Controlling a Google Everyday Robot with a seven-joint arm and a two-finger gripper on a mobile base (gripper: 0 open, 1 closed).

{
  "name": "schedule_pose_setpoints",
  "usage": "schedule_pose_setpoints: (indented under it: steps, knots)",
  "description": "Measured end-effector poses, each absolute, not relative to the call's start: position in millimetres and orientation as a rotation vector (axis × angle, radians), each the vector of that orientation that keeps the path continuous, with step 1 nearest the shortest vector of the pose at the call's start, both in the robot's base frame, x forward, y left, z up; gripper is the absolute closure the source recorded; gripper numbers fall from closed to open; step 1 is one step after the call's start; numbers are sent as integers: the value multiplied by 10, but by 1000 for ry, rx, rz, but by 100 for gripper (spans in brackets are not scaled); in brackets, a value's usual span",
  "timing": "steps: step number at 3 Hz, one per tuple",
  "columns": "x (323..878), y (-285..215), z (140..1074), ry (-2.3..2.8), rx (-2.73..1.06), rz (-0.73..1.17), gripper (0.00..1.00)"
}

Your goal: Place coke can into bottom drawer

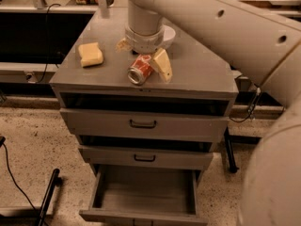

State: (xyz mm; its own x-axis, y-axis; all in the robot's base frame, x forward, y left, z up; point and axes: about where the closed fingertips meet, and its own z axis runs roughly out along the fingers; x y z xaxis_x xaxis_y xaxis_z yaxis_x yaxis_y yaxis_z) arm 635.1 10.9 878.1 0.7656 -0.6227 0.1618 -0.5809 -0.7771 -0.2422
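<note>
Jaws spread wide over coke can (140,70) on cabinet top (200,72).

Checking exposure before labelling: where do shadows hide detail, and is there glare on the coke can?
Camera view: dim, warm light; the slots above both upper drawers are black; the bottom drawer is shaded but readable; the coke can shows a mild glint on its end; the gripper, open, straddles it on the cabinet top.

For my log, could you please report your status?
Gripper above the can, fingers open. Can on its side on cabinet top. Bottom drawer pulled open. Sponge, bowl off the path.
</note>
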Motion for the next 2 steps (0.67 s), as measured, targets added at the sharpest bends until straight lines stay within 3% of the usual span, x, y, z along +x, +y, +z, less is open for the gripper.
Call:
schedule_pose_setpoints:
  steps: [1, 2]
  knots:
    - [6468, 213, 8591, 927, -2868, -389, 0]
    - [6538, 256, 8462, 903, -2922, -434, 18]
